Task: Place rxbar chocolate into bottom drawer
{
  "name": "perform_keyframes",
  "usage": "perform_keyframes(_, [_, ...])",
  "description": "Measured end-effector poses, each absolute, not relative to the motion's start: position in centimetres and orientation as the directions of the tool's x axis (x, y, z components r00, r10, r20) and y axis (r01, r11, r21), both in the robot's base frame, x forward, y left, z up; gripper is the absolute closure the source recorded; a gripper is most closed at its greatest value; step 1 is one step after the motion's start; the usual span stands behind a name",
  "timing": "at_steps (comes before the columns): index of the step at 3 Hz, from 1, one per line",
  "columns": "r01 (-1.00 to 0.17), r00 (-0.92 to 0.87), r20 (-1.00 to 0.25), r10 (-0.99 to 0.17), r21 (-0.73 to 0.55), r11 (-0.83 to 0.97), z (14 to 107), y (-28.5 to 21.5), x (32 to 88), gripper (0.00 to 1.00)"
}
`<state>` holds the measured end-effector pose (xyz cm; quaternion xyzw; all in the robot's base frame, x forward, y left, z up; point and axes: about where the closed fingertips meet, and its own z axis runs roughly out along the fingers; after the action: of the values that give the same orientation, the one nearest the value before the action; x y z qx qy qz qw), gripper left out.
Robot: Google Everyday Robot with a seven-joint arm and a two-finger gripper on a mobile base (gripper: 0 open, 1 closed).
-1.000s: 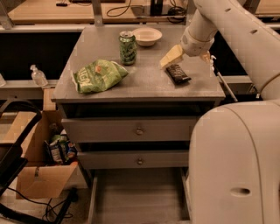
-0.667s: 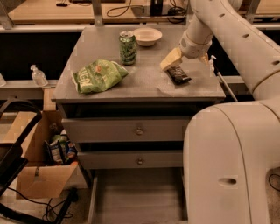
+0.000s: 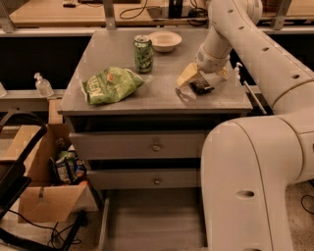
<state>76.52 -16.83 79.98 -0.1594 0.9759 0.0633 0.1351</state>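
On the cabinet top point(image 3: 114, 53) near the can point(image 3: 143, 54), the gripper point(image 3: 203, 79) straddles the rxbar chocolate point(image 3: 201, 87), grip unclear.

On the worktop point(image 3: 162, 90), chip bag point(image 3: 110, 84) sits left, can point(image 3: 143, 53) behind it, bowl point(image 3: 165, 40) further back. Gripper point(image 3: 202, 80) at the right, directly over the rxbar chocolate point(image 3: 201, 87). Bottom drawer point(image 3: 152, 220) below, standing open.

A lab: cabled workbenches point(image 3: 73, 12), cardboard box point(image 3: 34, 196); tool point(image 3: 203, 83) above grey cabinet point(image 3: 162, 93).
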Motion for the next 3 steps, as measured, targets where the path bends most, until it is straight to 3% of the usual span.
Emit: perform_keyframes(3, [-0.328,-0.913,-0.284,-0.294,0.080,0.941,82.5,-16.8,76.5,0.96])
